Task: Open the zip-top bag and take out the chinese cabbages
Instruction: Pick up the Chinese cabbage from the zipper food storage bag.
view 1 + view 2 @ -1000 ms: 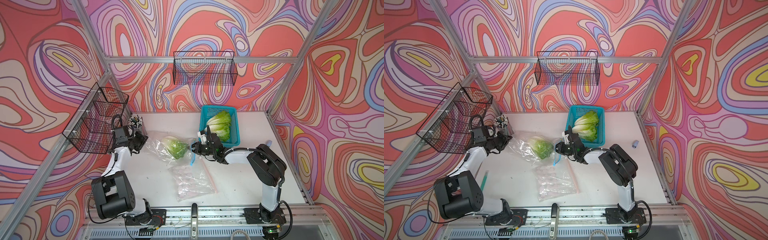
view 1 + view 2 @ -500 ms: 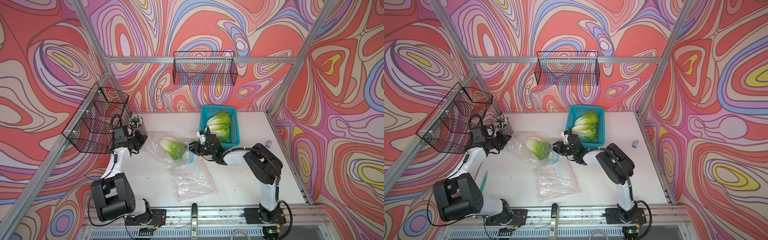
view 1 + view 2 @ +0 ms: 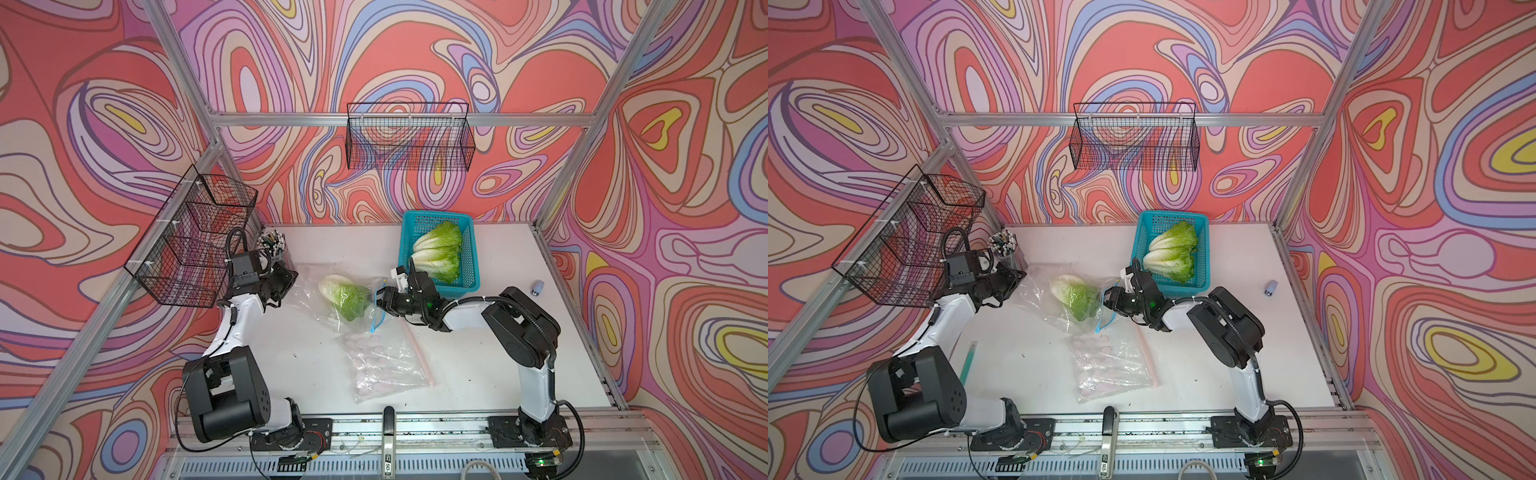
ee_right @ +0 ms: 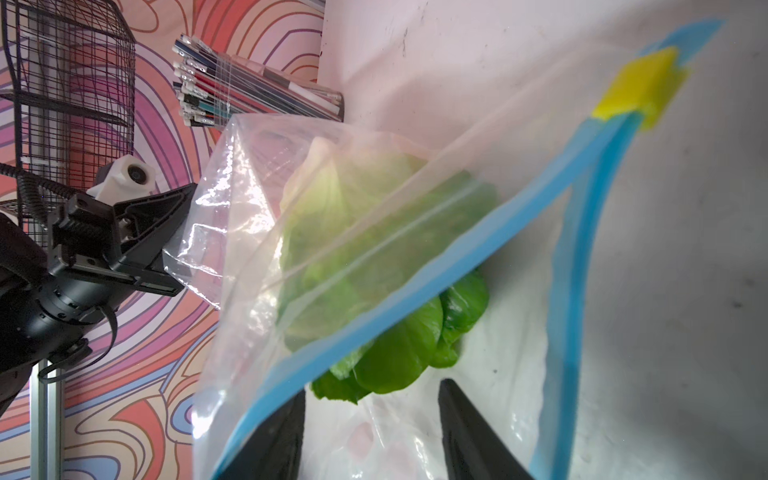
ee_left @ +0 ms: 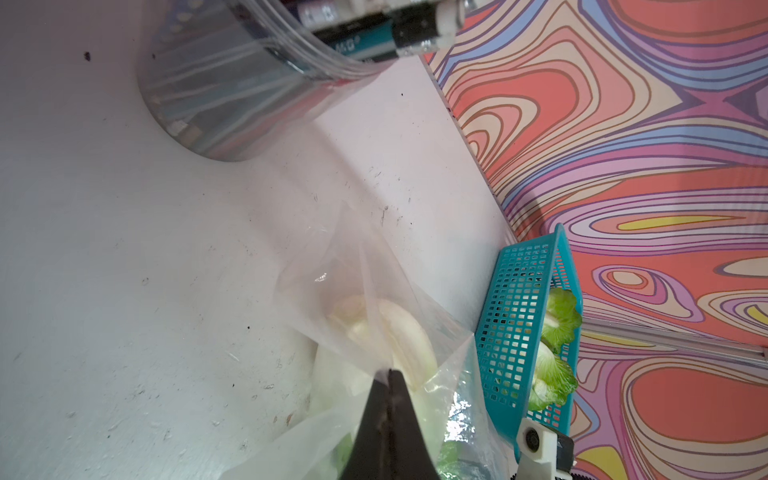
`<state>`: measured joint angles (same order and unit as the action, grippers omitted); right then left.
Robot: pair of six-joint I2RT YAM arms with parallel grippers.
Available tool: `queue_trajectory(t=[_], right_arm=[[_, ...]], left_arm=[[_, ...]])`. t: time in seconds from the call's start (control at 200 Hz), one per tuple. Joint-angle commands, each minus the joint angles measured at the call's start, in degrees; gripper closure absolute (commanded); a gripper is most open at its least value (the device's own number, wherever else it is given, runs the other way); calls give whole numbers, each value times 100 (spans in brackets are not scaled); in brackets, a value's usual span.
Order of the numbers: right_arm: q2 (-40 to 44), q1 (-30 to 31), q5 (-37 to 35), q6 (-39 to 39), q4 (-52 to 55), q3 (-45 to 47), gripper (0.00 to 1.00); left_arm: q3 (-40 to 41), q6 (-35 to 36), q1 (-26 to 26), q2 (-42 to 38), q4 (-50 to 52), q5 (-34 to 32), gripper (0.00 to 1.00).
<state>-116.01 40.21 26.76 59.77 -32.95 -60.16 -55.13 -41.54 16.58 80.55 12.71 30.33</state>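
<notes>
Mid-tabletop point(image 3: 291, 353): the zip-top bag point(image 3: 309, 279) lies on its side, mouth toward the right arm, blue zip strip point(image 4: 415, 282) parted. The left end effector point(image 5: 390, 372) is pinched narrow on the film at the bag's closed end, anchoring it. The right end effector point(image 4: 372, 390) sits at the mouth with jaws apart, gripping nothing. One chinese cabbage point(image 3: 345, 293) is inside the bag, white base deep in and green leaf tips just short of the lip, ahead of the parted jaws. Two other heads point(image 3: 438, 253) lie in the teal basket point(image 3: 473, 257). Judged step: bag open, last head to extract. The next move calls for advancing the jaws around the leaf end, closing on cabbage rather than film, and pulling out against the left anchor.
</notes>
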Motion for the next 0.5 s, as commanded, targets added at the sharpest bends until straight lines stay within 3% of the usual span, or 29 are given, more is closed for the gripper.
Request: queue_trajectory(t=[0.0,0.496], right_arm=[[-140,57,-57,170,-102,-147,45],[-471,84,145,648,-876,-266,43]], left_arm=[[-76,102,-57,-75,144,-45,100],[-85,142,-430,96,162,-62,100]])
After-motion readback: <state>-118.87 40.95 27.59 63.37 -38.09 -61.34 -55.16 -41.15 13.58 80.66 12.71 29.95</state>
